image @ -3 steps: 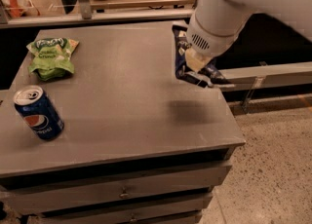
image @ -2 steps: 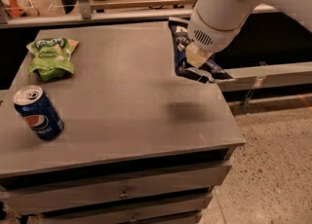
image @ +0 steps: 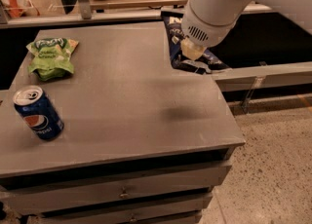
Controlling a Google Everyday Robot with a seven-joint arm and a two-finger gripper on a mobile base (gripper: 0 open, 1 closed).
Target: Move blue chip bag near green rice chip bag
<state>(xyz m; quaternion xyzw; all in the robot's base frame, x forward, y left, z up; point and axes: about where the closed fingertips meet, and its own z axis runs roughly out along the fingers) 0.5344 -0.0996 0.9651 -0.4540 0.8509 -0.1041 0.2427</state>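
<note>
The blue chip bag [image: 174, 37] is dark navy and glossy. It hangs under the big white arm at the table's back right edge, off the tabletop. My gripper [image: 193, 52] is at the arm's end, mostly hidden by the white wrist, and is shut on the bag's middle. The green rice chip bag [image: 51, 56] lies flat at the table's back left, far from the gripper.
A blue Pepsi can [image: 38, 114] stands upright near the front left of the grey table [image: 131, 96]. The table has drawers below. A grey ledge [image: 263, 74] runs to the right of it. A counter with a wooden board lies behind.
The arm has moved up and slightly back and left, and the blue chip bag has moved with it. The green bag and the can have not moved.
</note>
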